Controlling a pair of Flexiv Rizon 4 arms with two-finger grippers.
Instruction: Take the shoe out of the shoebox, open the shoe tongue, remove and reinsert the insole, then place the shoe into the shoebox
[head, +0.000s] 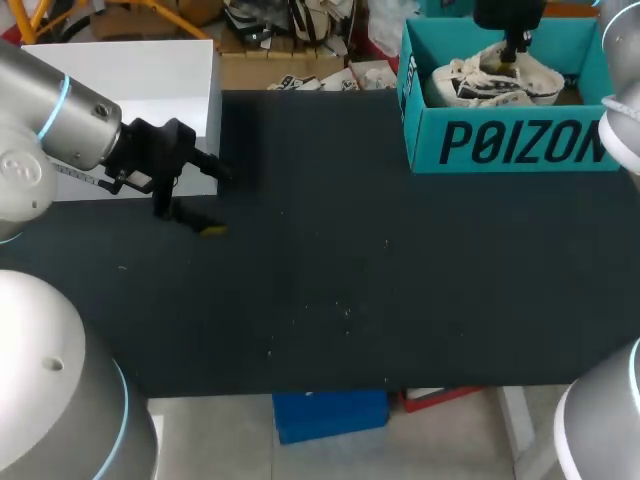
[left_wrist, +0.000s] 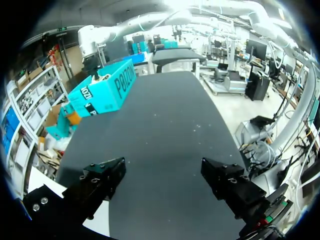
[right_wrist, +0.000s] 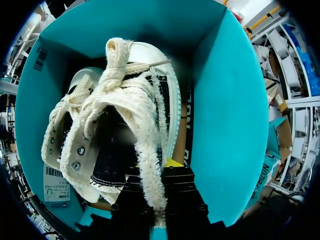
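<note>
nearest in the head view is the dark table (head: 330, 300). at about nine o'clock on it, close to the left edge, the left gripper (head: 195, 215) sits high over the surface. its wrist view shows the left gripper (left_wrist: 162, 172) spread wide, black fingers (left_wrist: 102, 180) well apart with only table between them. farther off, at one o'clock, the teal shoebox (head: 520, 145) stands open at the far right corner. seen from the left gripper, the teal shoebox (left_wrist: 107, 90) lies ahead at eleven o'clock. inside it lies a cream canvas sneaker (head: 495, 80) with frayed edges. the right gripper (head: 510, 45) reaches down into the box. its wrist view shows the right gripper (right_wrist: 152, 172) narrow, pinching the sneaker's frayed collar (right_wrist: 150, 150).
</note>
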